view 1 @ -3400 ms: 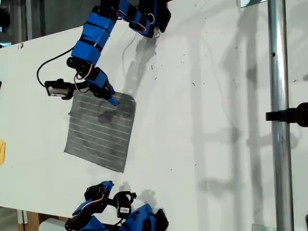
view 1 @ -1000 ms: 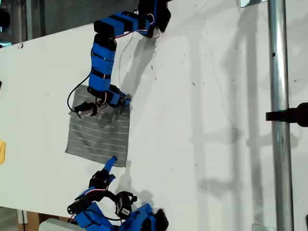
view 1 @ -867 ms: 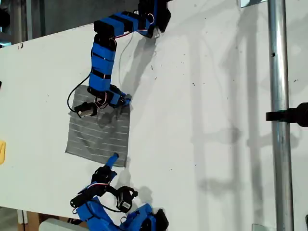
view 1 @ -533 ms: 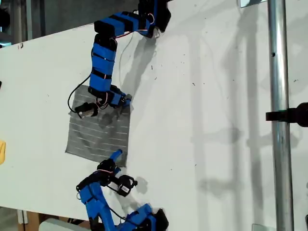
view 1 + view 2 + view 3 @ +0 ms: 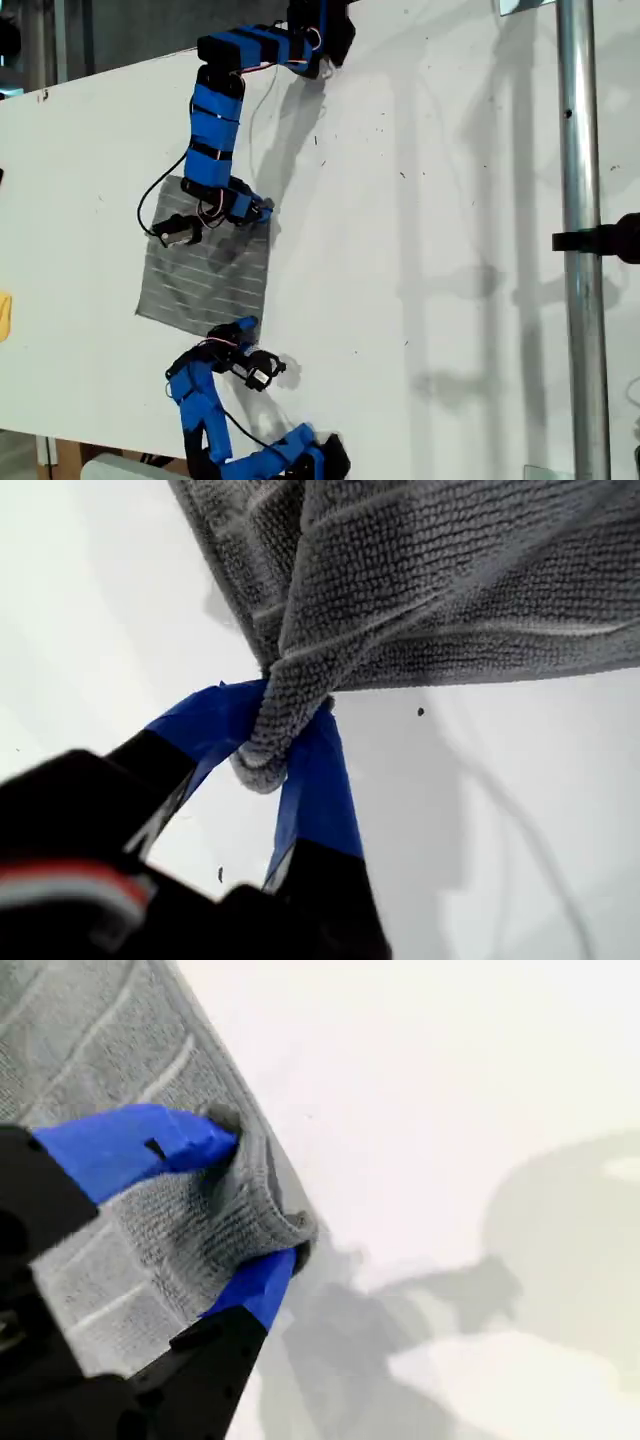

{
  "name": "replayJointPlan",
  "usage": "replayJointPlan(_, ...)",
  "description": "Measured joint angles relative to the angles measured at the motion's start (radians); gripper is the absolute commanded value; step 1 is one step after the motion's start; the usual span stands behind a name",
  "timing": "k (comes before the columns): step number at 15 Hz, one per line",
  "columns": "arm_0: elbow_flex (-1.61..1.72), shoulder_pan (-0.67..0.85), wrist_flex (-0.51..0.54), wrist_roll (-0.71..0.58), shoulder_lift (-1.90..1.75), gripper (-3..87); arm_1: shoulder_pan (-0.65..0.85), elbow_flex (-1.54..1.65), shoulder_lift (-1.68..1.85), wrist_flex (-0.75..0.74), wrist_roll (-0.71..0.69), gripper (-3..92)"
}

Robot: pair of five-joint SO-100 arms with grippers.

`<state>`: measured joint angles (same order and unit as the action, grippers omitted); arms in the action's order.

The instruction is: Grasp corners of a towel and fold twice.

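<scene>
my first gripper [image 5: 285, 730] is pinching one corner of the towel [image 5: 450, 580]. its two blue jaws are pressed together on the cloth, which is bunched into a small roll between them. from this corner the grey cloth rises a little off the white counter [image 5: 520, 810]. in the exterior view this gripper [image 5: 243, 326] is at the towel corner nearest to the bottom edge of that view.

the towel [image 5: 205, 275] lies mostly flat on the counter [image 5: 420, 200], with its thin pale stripes running across it.

my second gripper [image 5: 262, 1200] is at the next corner along the same side of the towel [image 5: 80, 1030]. its jaws are closed around a raised fold of the edge, one jaw on top of the cloth and one at the outer side. in the exterior view it [image 5: 258, 210] is beside the towel's far corner, and its arm reaches over the cloth.

beyond the towel, well apart from it, a metal pole [image 5: 580, 150] crosses the counter.
</scene>
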<state>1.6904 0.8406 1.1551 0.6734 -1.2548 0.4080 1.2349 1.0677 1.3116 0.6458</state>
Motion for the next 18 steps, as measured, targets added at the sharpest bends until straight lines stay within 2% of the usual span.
replayJointPlan(5,-0.006,-0.051,0.003,0.018,-0.005,-2.8,-0.003,0.029,0.006,-0.012,0.002,-0.3)
replayJointPlan(7,-0.006,-0.115,0.046,0.063,-0.060,-2.8,-0.021,0.066,0.028,-0.012,0.029,-0.3)
replayJointPlan(10,0.029,-0.321,0.164,0.239,-0.264,-2.9,-0.132,0.215,0.163,-0.003,0.124,-0.3)
replayJointPlan(13,0.112,-0.611,0.190,0.474,-0.468,-2.9,-0.345,0.299,0.313,0.032,0.299,-0.3)
replayJointPlan(16,0.156,-0.888,0.209,0.758,-0.497,-2.9,-0.583,0.299,0.439,0.046,0.506,-0.3)
replayJointPlan(18,0.186,-0.943,0.196,0.833,-0.522,-2.9,-0.641,0.298,0.486,0.046,0.560,-0.3)
